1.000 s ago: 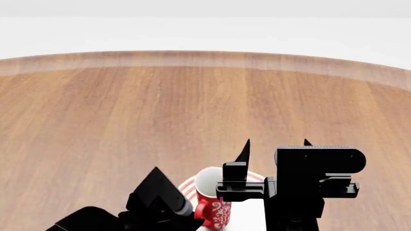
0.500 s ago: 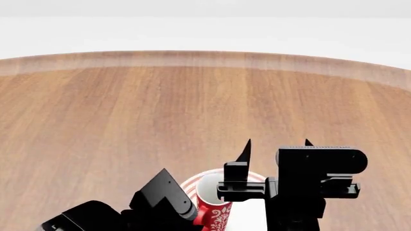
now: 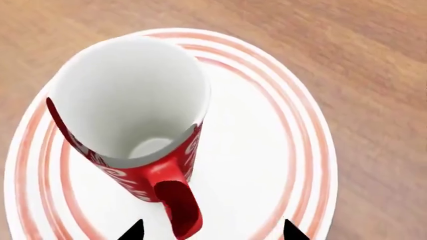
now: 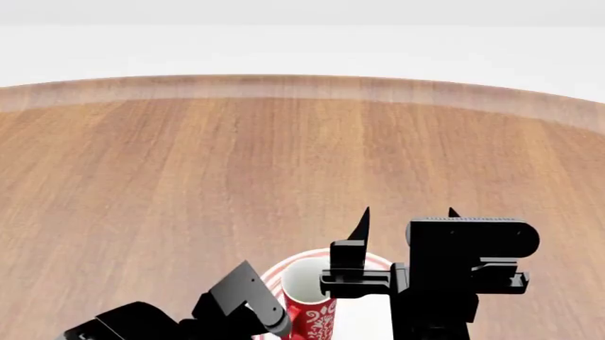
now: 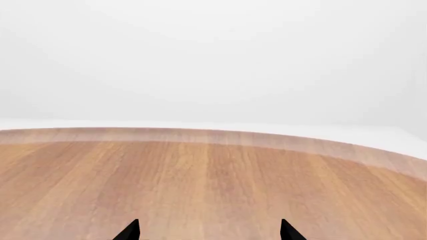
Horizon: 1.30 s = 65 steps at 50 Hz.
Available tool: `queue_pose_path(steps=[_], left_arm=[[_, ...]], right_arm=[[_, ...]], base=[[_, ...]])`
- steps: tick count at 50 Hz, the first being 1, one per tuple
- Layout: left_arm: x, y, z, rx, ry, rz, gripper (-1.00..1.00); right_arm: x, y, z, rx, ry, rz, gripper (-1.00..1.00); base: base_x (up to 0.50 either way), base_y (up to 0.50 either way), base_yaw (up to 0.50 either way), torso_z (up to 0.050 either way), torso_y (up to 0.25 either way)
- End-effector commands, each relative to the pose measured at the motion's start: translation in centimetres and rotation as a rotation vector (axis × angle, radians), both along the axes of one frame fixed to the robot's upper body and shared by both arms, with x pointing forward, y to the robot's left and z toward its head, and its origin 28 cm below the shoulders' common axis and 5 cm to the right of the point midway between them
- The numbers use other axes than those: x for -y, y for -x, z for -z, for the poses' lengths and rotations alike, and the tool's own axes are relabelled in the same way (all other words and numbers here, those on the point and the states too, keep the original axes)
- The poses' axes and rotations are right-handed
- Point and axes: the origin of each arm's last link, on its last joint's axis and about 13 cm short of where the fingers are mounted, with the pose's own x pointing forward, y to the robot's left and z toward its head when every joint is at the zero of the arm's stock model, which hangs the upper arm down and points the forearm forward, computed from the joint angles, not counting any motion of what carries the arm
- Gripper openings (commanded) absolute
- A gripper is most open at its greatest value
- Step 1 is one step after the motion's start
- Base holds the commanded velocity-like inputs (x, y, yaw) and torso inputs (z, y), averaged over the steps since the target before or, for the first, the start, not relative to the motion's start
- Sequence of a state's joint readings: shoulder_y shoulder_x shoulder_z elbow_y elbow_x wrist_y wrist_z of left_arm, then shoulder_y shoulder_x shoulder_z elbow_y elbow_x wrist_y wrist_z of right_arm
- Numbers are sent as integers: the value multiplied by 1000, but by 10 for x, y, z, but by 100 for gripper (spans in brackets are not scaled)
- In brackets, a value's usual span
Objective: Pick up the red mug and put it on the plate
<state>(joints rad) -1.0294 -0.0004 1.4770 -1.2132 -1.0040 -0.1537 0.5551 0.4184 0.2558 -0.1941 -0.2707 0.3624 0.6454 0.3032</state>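
The red mug [image 3: 133, 125] stands upright on the plate [image 3: 267, 150], white inside, with its red handle [image 3: 179, 207] pointing toward my left gripper [image 3: 213, 231]. That gripper is open; its two black fingertips [image 3: 137, 231] sit wide apart on either side of the handle without touching it. In the head view the mug [image 4: 307, 304] and the plate's ringed rim [image 4: 274, 273] show at the bottom centre, partly hidden by both arms. My right gripper [image 4: 407, 216] is open, held above and just right of the mug, with only bare table between its fingertips [image 5: 130, 231].
A round wooden table [image 4: 283, 156] stretches far ahead to its curved far edge [image 4: 302, 85], with white floor beyond. My right arm's black camera block [image 4: 471, 241] stands over the right part of the plate.
My left gripper has drawn back toward the near edge and sunk lower in the head view. The mug's rim also sits slightly lower. The right arm has stayed put.
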Motion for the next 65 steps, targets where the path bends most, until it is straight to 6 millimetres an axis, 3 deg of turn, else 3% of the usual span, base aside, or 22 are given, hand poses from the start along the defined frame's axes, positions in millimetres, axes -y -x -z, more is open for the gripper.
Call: queue_pose_path(steps=[1, 17, 35, 44, 48, 58, 65], left_arm=[[0, 1, 2, -16, -6, 4, 100], [-14, -6, -4, 16, -8, 9, 100], [-49, 14, -11, 51, 37, -99, 100], [-64, 38, -44, 208, 169, -162, 100], [-65, 38, -65, 410, 260, -302, 100], [-58, 46, -83, 509, 364, -368, 100], [-62, 34, -90, 632, 394, -608, 100]], right_arm=[[0, -1, 1, -4, 0, 0, 100], [-1, -2, 2, -10, 6, 0, 100], [0, -3, 4, -15, 7, 8, 100], [-1, -4, 4, -17, 8, 7, 100], [-1, -5, 4, -18, 8, 10, 100], [-1, -4, 3, -13, 7, 11, 100], [-1, -5, 2, -13, 6, 11, 100]], base=[[0, 0, 0, 0, 0], [0, 0, 0, 0, 0], [0, 0, 0, 0, 0], [0, 0, 0, 0, 0], [0, 0, 0, 0, 0], [0, 0, 0, 0, 0], [0, 0, 0, 0, 0]])
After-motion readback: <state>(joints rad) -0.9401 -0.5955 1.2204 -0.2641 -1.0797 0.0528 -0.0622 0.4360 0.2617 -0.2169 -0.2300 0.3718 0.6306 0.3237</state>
